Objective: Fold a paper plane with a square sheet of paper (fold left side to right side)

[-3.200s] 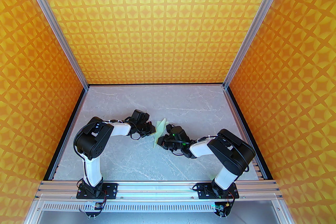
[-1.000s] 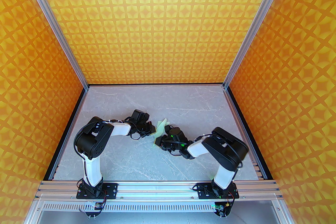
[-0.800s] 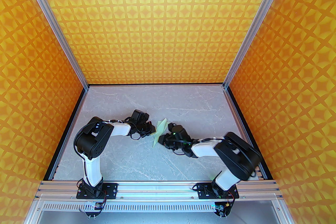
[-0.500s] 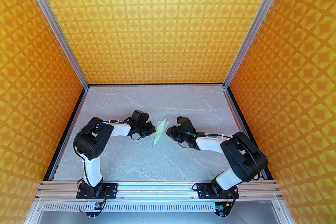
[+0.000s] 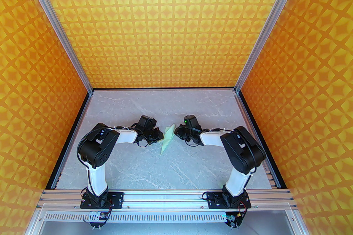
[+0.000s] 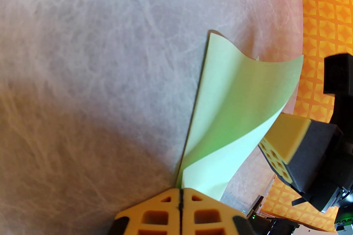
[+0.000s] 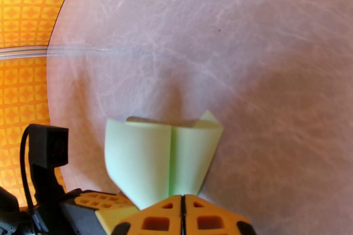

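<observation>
Top external view: the paper plane (image 5: 166,140) is seen as a creased, pointed dart at the middle of the table (image 5: 138,167) between the two arms, so most of the folding is judged done, with only the wing creases and a release thought to remain. What is hidden from above is supplied by the wrist views: the left gripper (image 6: 180,194) is shown clamped on the lower fold, and the right gripper (image 7: 182,198) appears closed on the centre crease.
</observation>
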Available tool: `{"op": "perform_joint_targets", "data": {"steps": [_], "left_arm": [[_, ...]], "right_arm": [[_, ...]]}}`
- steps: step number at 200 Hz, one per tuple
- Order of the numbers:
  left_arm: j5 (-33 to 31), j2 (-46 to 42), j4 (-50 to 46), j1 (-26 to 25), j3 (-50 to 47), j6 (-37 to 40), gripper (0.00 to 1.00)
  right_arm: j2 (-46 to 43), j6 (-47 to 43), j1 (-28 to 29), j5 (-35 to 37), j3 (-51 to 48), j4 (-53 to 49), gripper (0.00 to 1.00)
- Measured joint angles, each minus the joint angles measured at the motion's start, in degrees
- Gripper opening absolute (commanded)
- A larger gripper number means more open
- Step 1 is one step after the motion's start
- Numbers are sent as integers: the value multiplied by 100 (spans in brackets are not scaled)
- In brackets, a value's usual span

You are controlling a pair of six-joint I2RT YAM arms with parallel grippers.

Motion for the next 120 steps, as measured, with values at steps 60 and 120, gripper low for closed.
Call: {"op": "perform_joint_targets", "data": {"steps": [60, 120], "left_arm": [[-50, -17, -28, -26, 2, 48, 8], [-94, -15, -308, -83, 140, 264, 8]], "right_arm": [[249, -227, -2, -109, 328, -236, 3], [321, -507, -37, -267, 463, -385, 2]]}}
